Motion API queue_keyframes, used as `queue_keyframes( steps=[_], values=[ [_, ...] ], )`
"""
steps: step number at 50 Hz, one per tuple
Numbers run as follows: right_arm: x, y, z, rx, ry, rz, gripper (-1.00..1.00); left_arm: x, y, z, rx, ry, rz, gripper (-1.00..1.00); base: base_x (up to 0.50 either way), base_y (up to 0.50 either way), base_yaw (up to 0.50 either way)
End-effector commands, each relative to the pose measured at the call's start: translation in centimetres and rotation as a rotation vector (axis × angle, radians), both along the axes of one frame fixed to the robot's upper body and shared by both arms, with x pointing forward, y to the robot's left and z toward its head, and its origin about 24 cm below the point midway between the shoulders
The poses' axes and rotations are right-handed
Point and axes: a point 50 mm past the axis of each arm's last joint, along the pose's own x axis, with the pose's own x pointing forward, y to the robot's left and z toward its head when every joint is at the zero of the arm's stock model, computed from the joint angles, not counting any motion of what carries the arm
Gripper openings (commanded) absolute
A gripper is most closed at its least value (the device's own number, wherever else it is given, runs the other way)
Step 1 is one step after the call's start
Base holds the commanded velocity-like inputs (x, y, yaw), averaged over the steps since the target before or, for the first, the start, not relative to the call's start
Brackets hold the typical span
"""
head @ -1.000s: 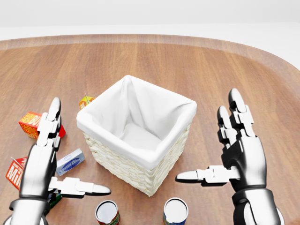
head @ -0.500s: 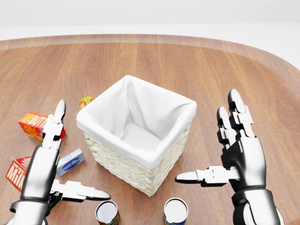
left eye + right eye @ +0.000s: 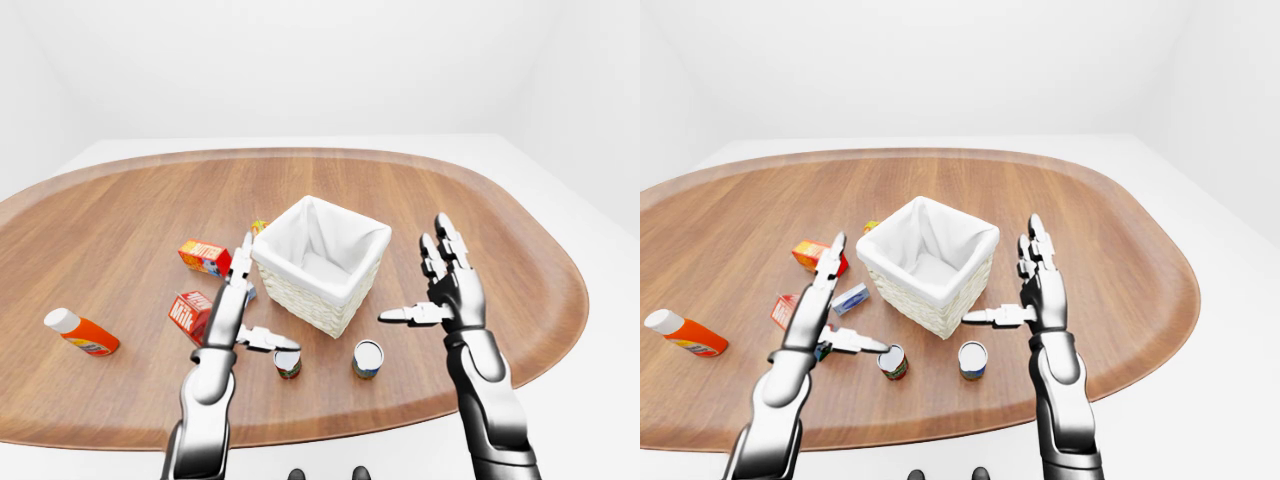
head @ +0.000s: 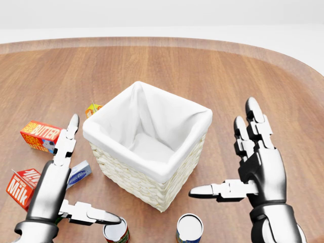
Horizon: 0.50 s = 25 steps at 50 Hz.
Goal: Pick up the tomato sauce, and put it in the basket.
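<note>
The tomato sauce can (image 4: 116,233), red-labelled with a pale lid, stands at the bottom edge of the head view, below the basket. The wicker basket (image 4: 132,178) with a white cloth lining sits mid-table and holds nothing I can see. My left hand (image 4: 87,176) is open at the lower left, fingers stretched upward beside the basket's left wall, thumb tip just over the can's upper left rim. My right hand (image 4: 223,148) is open to the right of the basket, thumb pointing at its lower corner, holding nothing.
A blue-labelled can (image 4: 190,228) stands right of the red one. Left of the basket lie a milk carton (image 4: 19,187), a butter box (image 4: 40,135), a small blue-white pack (image 4: 79,173) and a small orange box (image 4: 92,109). An orange bottle (image 3: 82,334) lies far left.
My left hand has slid to the right and down, uncovering the butter box and bringing its thumb over the red can. The right hand and the objects have stayed put.
</note>
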Motion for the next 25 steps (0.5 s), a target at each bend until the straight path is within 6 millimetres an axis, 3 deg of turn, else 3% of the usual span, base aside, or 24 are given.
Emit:
queue_keyframes(
  steps=[1, 17, 25],
  values=[
    [0.1, 0.0, -0.1, 0.000, 0.005, -0.001, 1.00, -0.4, -0.3, -0.2, 0.028, 0.013, -0.017, 1.00, 0.00, 0.00, 0.00],
    [0.0, 0.0, -0.1, 0.000, 0.003, 0.000, 1.00, -0.8, -0.3, 0.1, 0.049, 0.008, -0.021, 1.00, 0.00, 0.00, 0.00],
    [0.0, 0.0, 0.0, 0.000, -0.002, -0.002, 1.00, -0.8, -0.2, -0.9, 0.067, 0.046, -0.002, 1.00, 0.00, 0.00, 0.00]
  ],
)
